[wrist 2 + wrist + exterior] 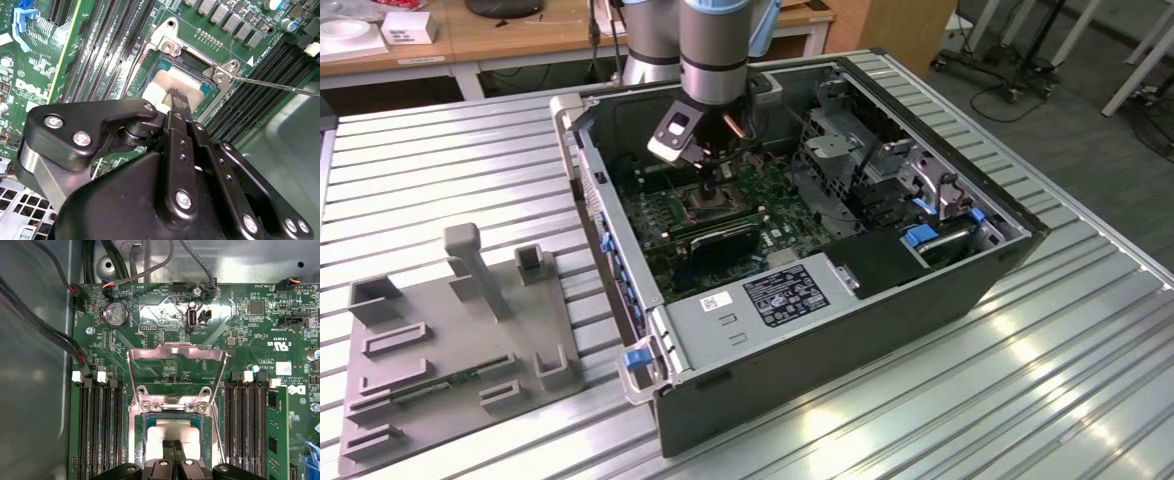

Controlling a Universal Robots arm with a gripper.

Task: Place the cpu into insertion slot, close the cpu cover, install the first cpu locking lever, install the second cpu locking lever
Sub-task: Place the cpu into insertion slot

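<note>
The pale silvery-tan cpu (172,431) lies flat inside the insertion slot (146,424), a square socket framed in silvery metal on the green board. In the second wrist view the cpu (162,82) also sits in the dark slot (192,62). My gripper (174,447) is shut, its black fingertips (180,99) together and resting on or just over the cpu's top. The cpu cover (175,351), a thin metal frame, stands swung open on its hinge behind the slot. A thin wire locking lever (280,86) sticks out beside the socket, unlatched. In the exterior view my gripper (710,195) reaches down into the open case.
Black memory slots (102,430) run along both sides of the socket. Cables (60,335) cross the case wall near the board. Drive cage metal (834,150) and the power supply (781,290) crowd the case. A grey fixture plate (454,340) lies on the table at the exterior view's left.
</note>
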